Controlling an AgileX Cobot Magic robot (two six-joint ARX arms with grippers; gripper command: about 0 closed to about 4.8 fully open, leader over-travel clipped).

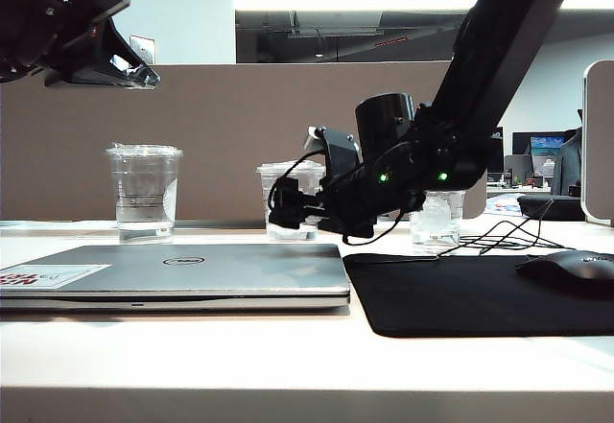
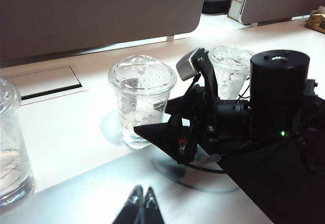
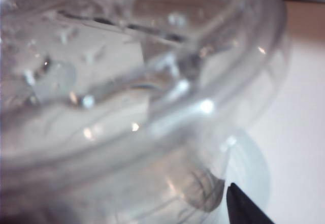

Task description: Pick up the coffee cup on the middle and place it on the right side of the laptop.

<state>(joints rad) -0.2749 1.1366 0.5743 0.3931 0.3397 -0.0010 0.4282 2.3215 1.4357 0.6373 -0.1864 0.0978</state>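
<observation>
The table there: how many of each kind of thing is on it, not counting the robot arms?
Clear plastic cups: 3 (ringed cup, coffee cup, third cup)
Laptop: 1
Black mouse pad: 1
Black mouse: 1
Total: 6

We count three clear plastic cups: the ringed cup [image 1: 144, 191], the coffee cup [image 1: 288, 202], the short cup [image 1: 437, 220]. One laptop [image 1: 173, 274], one mouse pad [image 1: 480, 293], one mouse [image 1: 568, 271], two grippers: left gripper [image 1: 134, 68], right gripper [image 1: 288, 210].
</observation>
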